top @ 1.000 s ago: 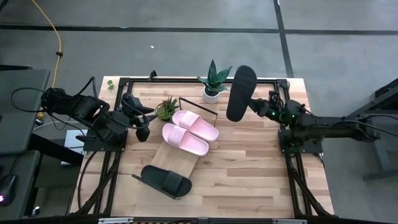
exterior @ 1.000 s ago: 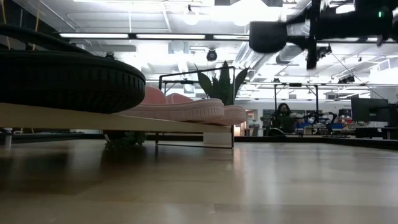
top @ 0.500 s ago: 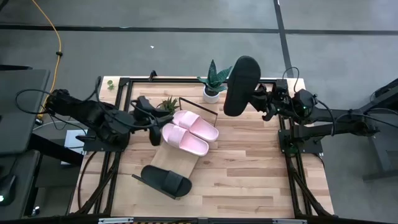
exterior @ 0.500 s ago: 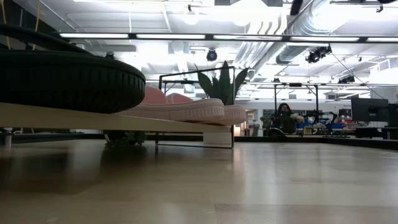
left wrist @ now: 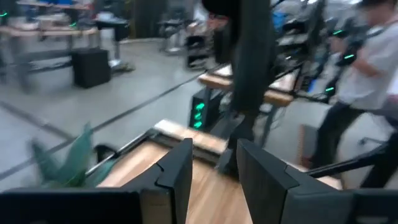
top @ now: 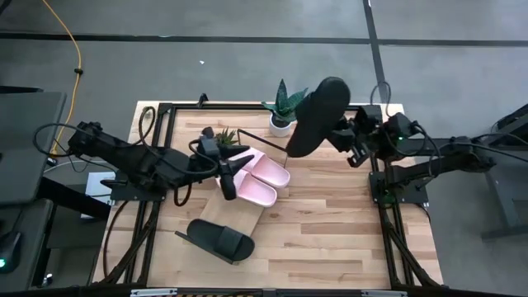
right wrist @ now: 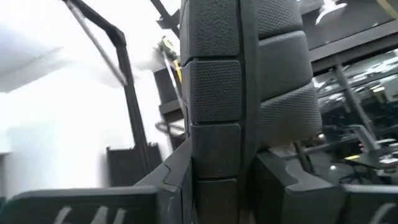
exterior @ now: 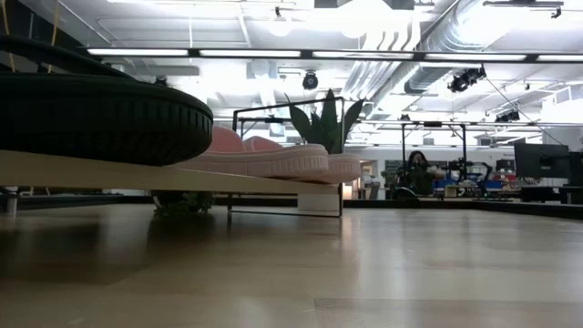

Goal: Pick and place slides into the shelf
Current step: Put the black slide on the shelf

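Note:
A black slide (top: 318,115) hangs high over the table's far right part, held by my right gripper (top: 340,134); its ribbed sole (right wrist: 236,93) fills the right wrist view. Two pale pink slides (top: 252,175) lie side by side on the shelf board (top: 235,210). Another black slide (top: 221,239) lies on the board's near end and looms at the left of the low view (exterior: 100,114). My left gripper (top: 226,183) hovers open over the pink slides' left edge, its fingers apart (left wrist: 214,168) around nothing. My right gripper pinches the black slide between its two fingers (right wrist: 180,180), one on each side of the sole near its middle (right wrist: 214,162). The fingers come slanting upward from the table's right and lie across the slide. The slide is lifted clear, standing tilted on end.
A potted snake plant (top: 282,111) and a small succulent (top: 221,140) stand at the shelf's far end, beside its dark metal frame (top: 268,142). Bare tabletop (top: 346,223) lies to the right of the shelf. A person (left wrist: 373,62) stands beyond the table.
My left gripper has moved toward the table's right, from beside the succulent to over the pink slides. My right gripper has risen out of the low view with the black slide, which has tipped so that its lower end points toward the shelf.

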Available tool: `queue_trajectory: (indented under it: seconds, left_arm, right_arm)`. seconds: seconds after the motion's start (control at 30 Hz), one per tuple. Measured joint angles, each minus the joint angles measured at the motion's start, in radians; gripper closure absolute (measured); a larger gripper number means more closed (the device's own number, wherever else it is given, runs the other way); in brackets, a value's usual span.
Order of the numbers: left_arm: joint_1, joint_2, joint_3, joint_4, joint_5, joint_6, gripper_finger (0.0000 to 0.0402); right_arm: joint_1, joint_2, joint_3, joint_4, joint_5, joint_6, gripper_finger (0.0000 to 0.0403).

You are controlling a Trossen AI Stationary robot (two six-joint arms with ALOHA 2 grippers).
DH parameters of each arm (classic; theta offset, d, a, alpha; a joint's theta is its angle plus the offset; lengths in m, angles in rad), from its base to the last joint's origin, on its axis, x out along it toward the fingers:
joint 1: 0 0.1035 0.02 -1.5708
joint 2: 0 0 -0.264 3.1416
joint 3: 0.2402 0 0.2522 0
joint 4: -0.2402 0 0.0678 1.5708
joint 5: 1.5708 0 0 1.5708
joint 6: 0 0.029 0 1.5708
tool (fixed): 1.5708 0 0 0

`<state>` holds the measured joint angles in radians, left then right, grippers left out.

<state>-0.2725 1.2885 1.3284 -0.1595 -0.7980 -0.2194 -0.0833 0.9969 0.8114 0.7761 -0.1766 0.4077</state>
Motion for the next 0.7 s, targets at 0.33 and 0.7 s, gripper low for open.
queue_trajectory:
  seconds: [0.33, 0.7]
  left_arm:
    - [0.066, 0.044, 0.000, 0.099, 0.075, 0.049, 0.0286]
    - [0.064, 0.071, 0.000, 0.165, 0.221, 0.166, 0.0252]
  right_arm:
    - [0.013, 0.186, 0.159, 0.127, -0.136, -0.005, 0.0309]
    - [0.011, 0.222, 0.205, 0.101, -0.175, 0.009, 0.0309]
